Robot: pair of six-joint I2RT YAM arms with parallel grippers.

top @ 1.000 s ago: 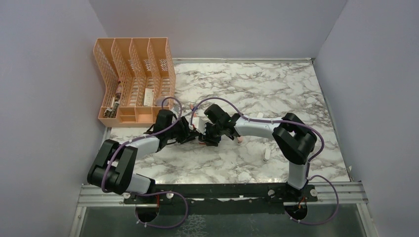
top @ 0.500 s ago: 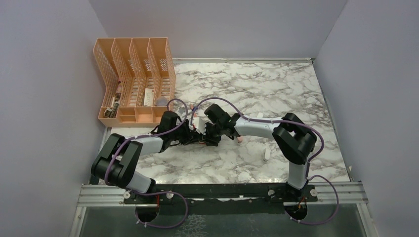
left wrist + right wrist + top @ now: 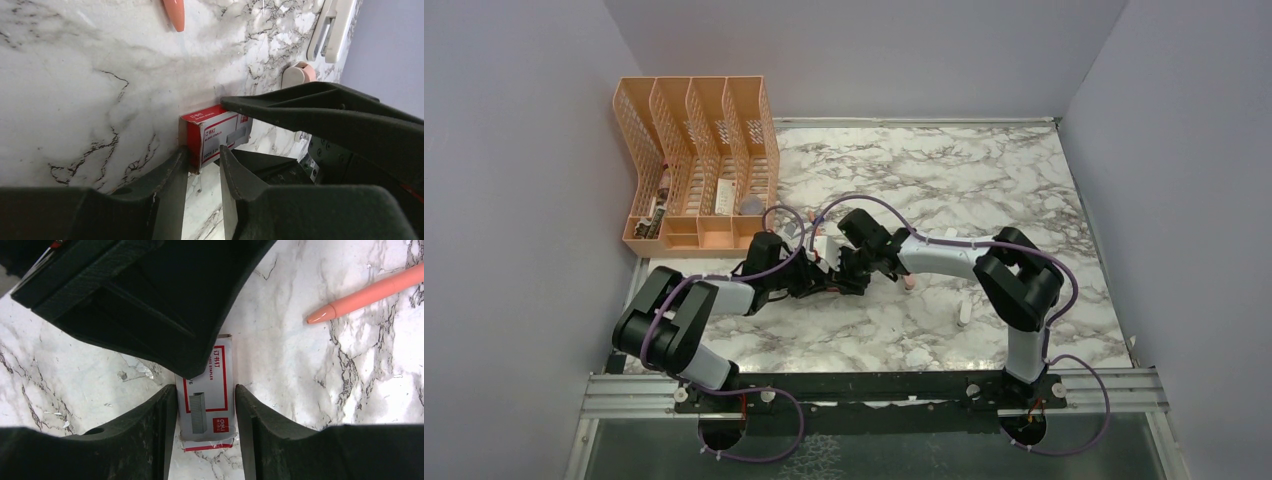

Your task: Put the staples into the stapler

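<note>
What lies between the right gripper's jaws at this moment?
In the right wrist view, the right gripper has the red-and-white staple box between its jaws, one jaw along each long side.

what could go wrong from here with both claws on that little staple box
1. The left claw and the right claw both pinch the same small cardboard staple box. Opposing pulls or a hard squeeze could crush or tear it and spill its contents.
2. The two claws sit crowded almost tip to tip, so they may collide.
3. The stapler lies apart from the box, so a slip on the way over is possible.
</note>
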